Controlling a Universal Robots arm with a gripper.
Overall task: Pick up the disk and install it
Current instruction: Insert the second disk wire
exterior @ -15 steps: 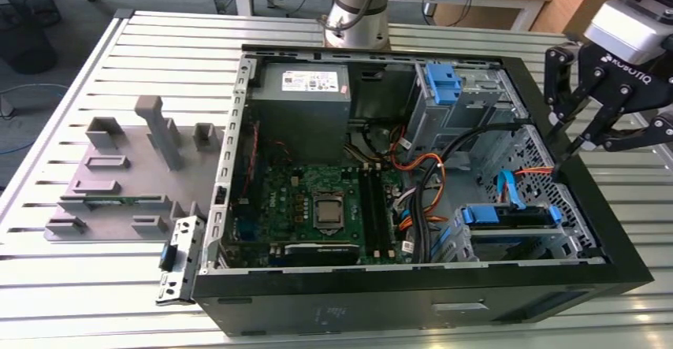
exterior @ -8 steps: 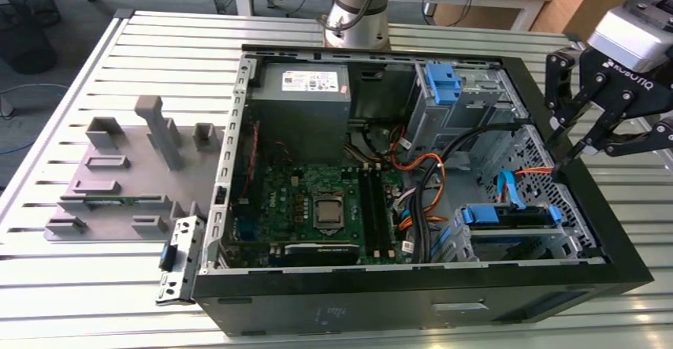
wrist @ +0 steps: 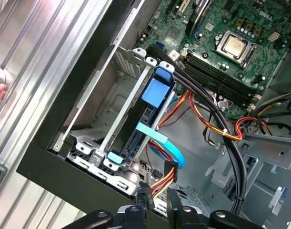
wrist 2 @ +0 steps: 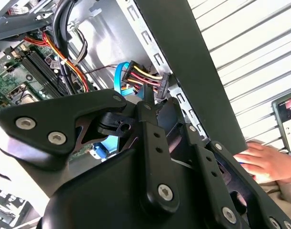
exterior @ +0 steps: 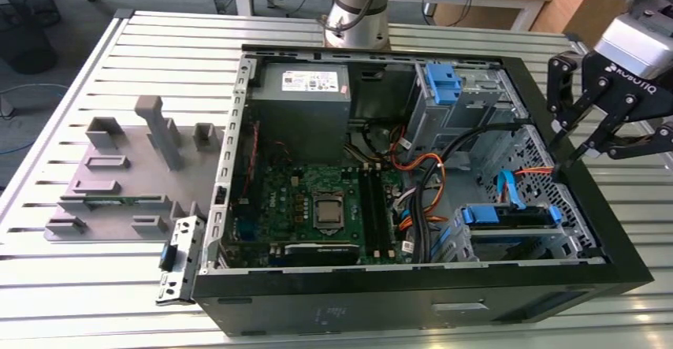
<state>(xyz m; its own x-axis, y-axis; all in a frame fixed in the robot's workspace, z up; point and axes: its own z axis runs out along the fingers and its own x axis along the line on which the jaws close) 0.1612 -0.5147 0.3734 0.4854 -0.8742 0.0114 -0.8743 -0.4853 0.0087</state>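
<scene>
The disk (exterior: pixel 509 217) sits in its slot in the drive cage (exterior: pixel 526 243), at about 4 o'clock inside the open computer case (exterior: pixel 620 270) in the exterior view. Its blue frame shows along the top edge. In the first wrist view the disk (wrist: pixel 144 125) stands on its edge between the metal rails, with a blue tab on top and a light blue cable (wrist: pixel 165 145) lying across it.

The gripper (exterior: pixel 594 140) hangs over the case wall on the exterior view's right, at about 2 o'clock from the disk. It points straight down. The black fingers (exterior: pixel 555 89) are spread a bit, and there is nothing between them. The gripper is near the disk but does not touch it.

In the second wrist view the fingertips (wrist 2: pixel 148 98) sit close to a plug with red, yellow and black wires (wrist 2: pixel 146 76). A person's hand (wrist 2: pixel 262 161) rests on the slatted table (wrist 2: pixel 259 57) outside the case.

The green motherboard (exterior: pixel 315 207) lies at 9 o'clock from the disk. The grey power box (exterior: pixel 303 89) is at 10 o'clock.
</scene>
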